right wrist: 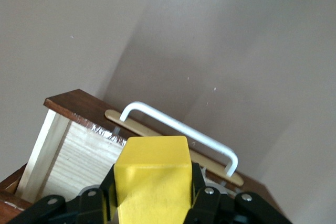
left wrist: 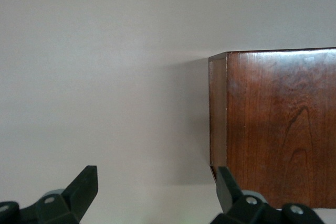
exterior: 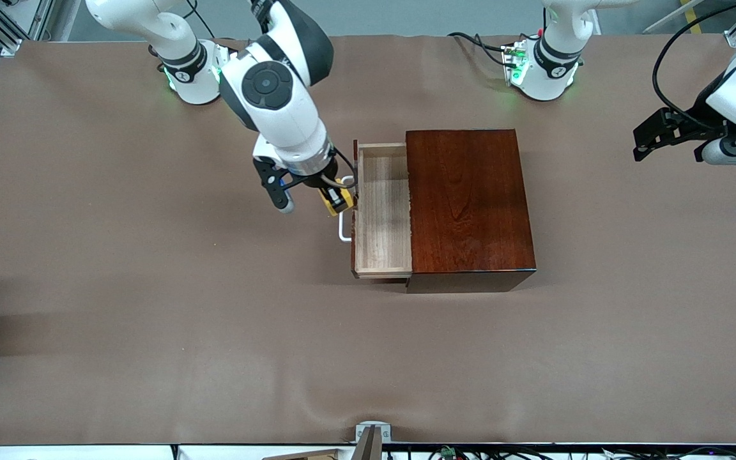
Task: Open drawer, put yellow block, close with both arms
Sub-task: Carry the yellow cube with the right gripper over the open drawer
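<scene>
The yellow block [exterior: 337,195] is pinched between the 2 fingers of the right gripper [exterior: 335,199], up in the air over the drawer's front edge and its white handle [exterior: 344,230], not yet over the drawer's hollow. The drawer [exterior: 382,211] stands pulled out of the dark wooden box [exterior: 468,201], toward the right arm's end of the table, and its pale wood floor is bare.

The risk, as I judge it, is letting go too early: from here the block could strike the front panel or the handle and tumble onto the brown table [exterior: 151,287] instead of into the drawer.

The left gripper [exterior: 655,137] waits with its fingers spread wide and holding nothing, over the table's left-arm end, well apart from the box.
</scene>
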### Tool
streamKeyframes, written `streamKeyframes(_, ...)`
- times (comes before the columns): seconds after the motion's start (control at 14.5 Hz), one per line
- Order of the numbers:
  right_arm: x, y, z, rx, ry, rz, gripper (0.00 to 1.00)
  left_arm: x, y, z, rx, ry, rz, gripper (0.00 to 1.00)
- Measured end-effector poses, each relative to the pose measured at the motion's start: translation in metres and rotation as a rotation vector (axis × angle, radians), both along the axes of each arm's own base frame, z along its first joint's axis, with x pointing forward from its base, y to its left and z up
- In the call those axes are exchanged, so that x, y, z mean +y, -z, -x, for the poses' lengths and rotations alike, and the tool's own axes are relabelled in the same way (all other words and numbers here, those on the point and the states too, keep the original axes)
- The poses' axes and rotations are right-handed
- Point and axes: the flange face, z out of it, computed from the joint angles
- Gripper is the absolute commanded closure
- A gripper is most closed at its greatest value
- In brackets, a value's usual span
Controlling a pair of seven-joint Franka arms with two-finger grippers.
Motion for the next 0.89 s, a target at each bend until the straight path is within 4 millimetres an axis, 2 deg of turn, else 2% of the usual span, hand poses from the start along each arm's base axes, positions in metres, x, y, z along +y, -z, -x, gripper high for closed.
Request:
streamKeyframes(0.41, 0.039, 0.014, 0.012, 0.052, 0.159, -0.015, 1.00, 0.000, 0.000, 0.000, 0.001, 0.034, -0.001, 0.00)
streamKeyframes(0.62, 0.051, 0.019, 0.019, 0.081, 0.196, -0.025, 1.00, 0.000, -0.001, 0.001, 0.002, 0.034, -0.001, 0.00)
streamKeyframes(0.89, 0.073, 0.049, 0.037, 0.122, 0.236, 0.009, 1.00, 0.000, 0.001, 0.002, 0.011, 0.034, -0.002, 0.00)
